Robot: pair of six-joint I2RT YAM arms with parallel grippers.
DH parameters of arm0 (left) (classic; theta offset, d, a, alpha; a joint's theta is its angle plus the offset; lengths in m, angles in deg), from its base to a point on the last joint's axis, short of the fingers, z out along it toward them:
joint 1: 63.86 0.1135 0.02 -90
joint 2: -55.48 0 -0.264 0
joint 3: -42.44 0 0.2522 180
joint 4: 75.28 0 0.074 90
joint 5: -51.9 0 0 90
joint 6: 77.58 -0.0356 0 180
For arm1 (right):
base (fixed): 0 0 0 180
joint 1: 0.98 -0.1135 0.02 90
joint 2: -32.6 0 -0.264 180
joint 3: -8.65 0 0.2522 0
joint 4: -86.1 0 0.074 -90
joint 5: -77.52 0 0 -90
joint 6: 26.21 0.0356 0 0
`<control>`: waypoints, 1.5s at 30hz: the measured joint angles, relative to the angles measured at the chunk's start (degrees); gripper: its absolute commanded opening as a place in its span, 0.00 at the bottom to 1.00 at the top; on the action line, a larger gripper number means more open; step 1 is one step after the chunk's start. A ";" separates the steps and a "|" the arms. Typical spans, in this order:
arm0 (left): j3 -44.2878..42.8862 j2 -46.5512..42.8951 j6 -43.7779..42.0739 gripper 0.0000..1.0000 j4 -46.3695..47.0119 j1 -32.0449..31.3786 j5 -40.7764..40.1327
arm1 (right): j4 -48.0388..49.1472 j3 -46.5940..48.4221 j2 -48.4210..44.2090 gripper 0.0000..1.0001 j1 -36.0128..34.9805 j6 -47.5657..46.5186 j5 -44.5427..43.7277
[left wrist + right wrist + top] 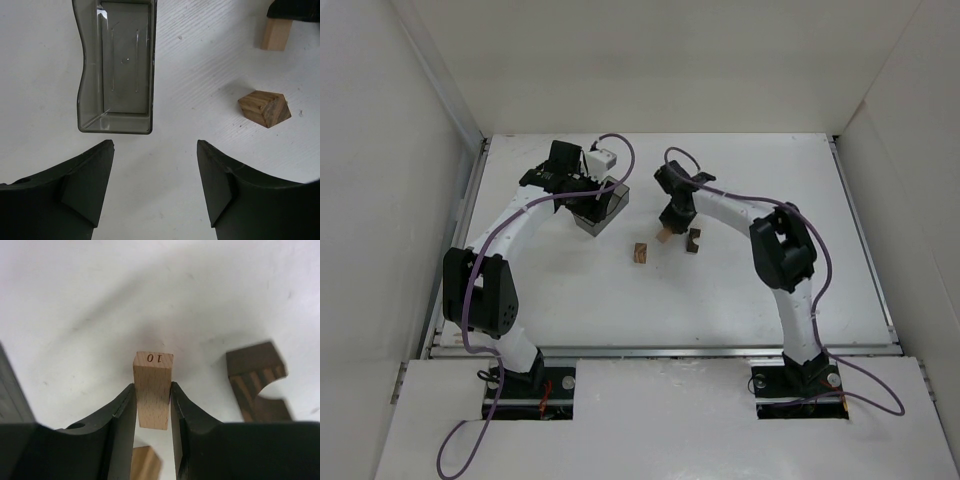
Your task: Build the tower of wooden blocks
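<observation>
Right wrist view alone gives the detail of the grip. The right claw (152, 390) is clenched on a light tan block (153, 371), one finger flat against each long side. The block's near end is stamped "10" and faces up toward the camera; whether the block touches the counter cannot be told. Just to the right lies a dark brown block (256, 377) with paler stripes and a curved notch cut into one side, a shape no other view resolves so clearly.

Left wrist view shows what the arm hides from the overhead camera. The left claw (155, 145) is released, its two dark fingers spread wide with bare counter between them. It hovers near the short end of a translucent grey plastic bin (90, 65), whose open top faces the camera. To the right a striped brown block (264, 108) lies on the counter, banded tan and darker brown. Beyond it, in the top right corner, the tan block hangs from the other claw.

Top external view gives the layout. The three blocks sit mid-counter in a loose row: striped one on the left, the held tan one in the middle, the dark brown one on the right. They are near each other, side by side rather than stacked. The bin lies to their left under the left arm's wrist.
</observation>
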 measured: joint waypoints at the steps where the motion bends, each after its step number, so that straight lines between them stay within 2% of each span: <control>1: 0.00 0.00 -0.35 0.63 0.00 0.00 0.04 | 1.75 -0.85 -0.92 0.00 0.00 -4.83 -1.18; 4: 0.00 0.00 -1.70 0.62 0.02 -0.04 0.17 | 6.97 -4.96 -5.66 0.00 0.00 -18.01 -4.11; 7: 0.00 0.00 -2.99 0.62 0.02 -0.07 0.11 | 13.64 -12.46 -14.43 0.00 0.00 -33.75 -4.37; 10: 0.02 0.00 -3.61 0.62 -0.02 0.09 0.09 | 18.80 -19.06 -24.46 0.00 0.15 -51.12 1.90; 13: 0.02 0.00 -3.89 0.62 -0.09 0.50 0.11 | 20.87 -20.33 -29.99 0.01 -0.13 -67.52 11.34; 17: 0.85 -0.63 -3.85 0.62 0.07 3.15 0.50 | 14.84 -13.11 -28.39 0.02 -1.88 -87.78 21.88; 21: 3.85 -2.82 -3.52 0.62 0.04 8.17 0.79 | 2.34 4.59 -18.14 0.03 -5.38 -100.69 25.49; 24: 5.77 -4.57 -2.97 0.62 -0.15 11.15 0.74 | -2.73 15.04 -9.88 0.02 -8.44 -106.51 25.05; 32: 8.28 -7.48 -2.47 0.62 0.44 12.07 0.79 | -14.62 17.59 -1.77 0.01 -12.09 -111.93 22.71; 45: 9.01 -7.48 -2.05 0.62 0.74 12.85 1.18 | -15.41 20.46 1.40 0.01 -13.18 -113.26 20.63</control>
